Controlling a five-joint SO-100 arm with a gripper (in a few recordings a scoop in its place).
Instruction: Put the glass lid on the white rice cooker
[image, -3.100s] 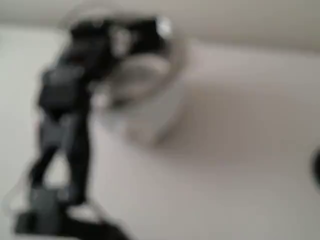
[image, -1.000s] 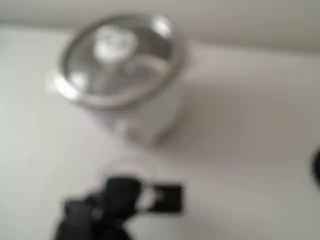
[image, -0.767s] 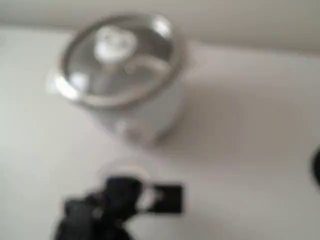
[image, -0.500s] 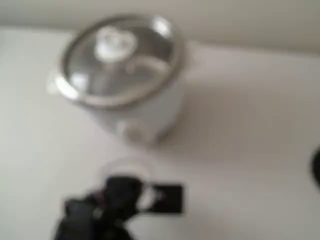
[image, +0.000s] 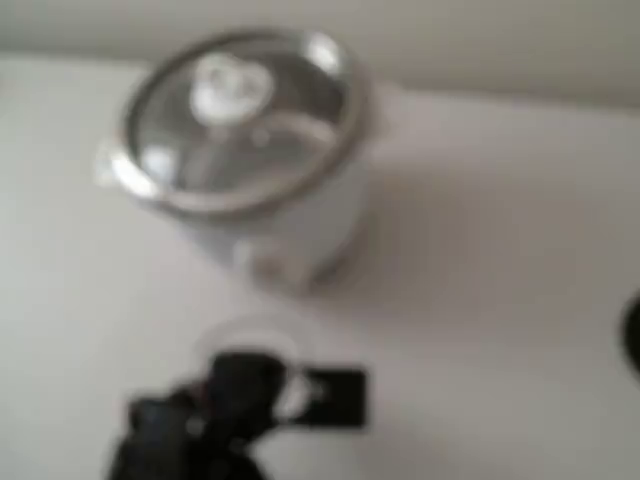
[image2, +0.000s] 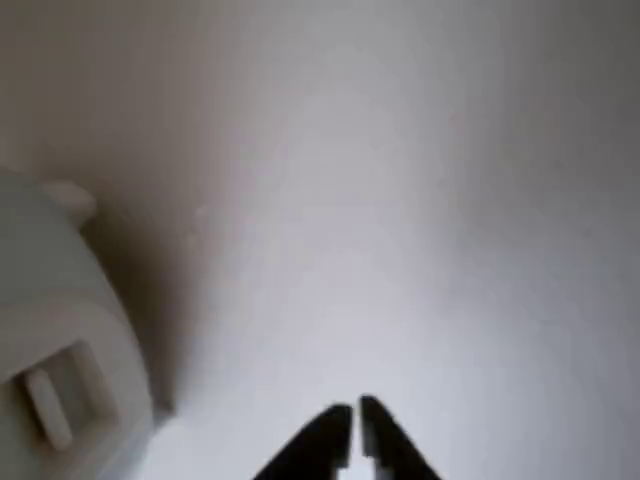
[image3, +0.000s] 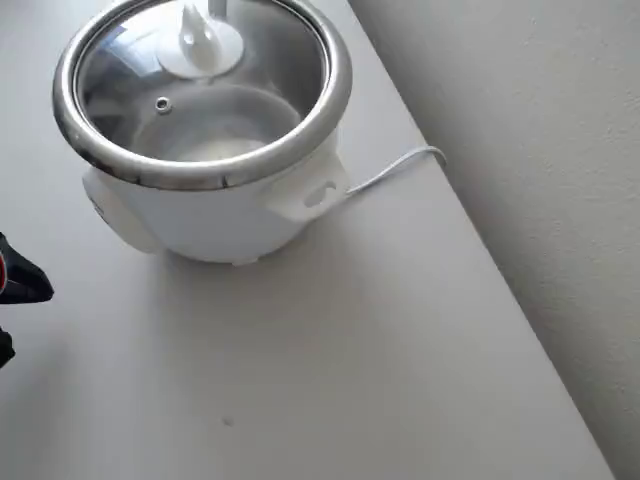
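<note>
- The table (image3: 330, 380) is a pale, plain surface under everything; in the overhead view its right edge runs diagonally beside a light wall (image3: 520, 120).
- The white rice cooker (image3: 215, 215) stands on the table at the upper left of the overhead view, with one side handle (image3: 312, 195) pointing toward the table edge. In the blurred fixed view it sits at the upper left (image: 290, 230), and in the wrist view its white body fills the lower left corner (image2: 50, 330), front switch (image2: 50, 400) showing.
- The glass lid (image3: 240, 90) lies flat on the cooker's steel rim, covering the bowl — it is seated level all round as far as the overhead view shows. The fixed view also shows it on top of the cooker (image: 260, 130).
- The arm (image: 190, 430) is a dark, blurred shape at the bottom left of the fixed view, well apart from the cooker.
- A thin white cord (image3: 395, 165) runs from behind the cooker toward the table edge.
- The gripper (image2: 355, 435) shows in the wrist view as two dark tips pressed almost together — only a hairline gap between them, nothing held — above bare table just beside the cooker.
- The lid's white knob (image3: 200, 40) stands at its centre, with the small steam-vent hole (image3: 162, 103) just beside it.
</note>
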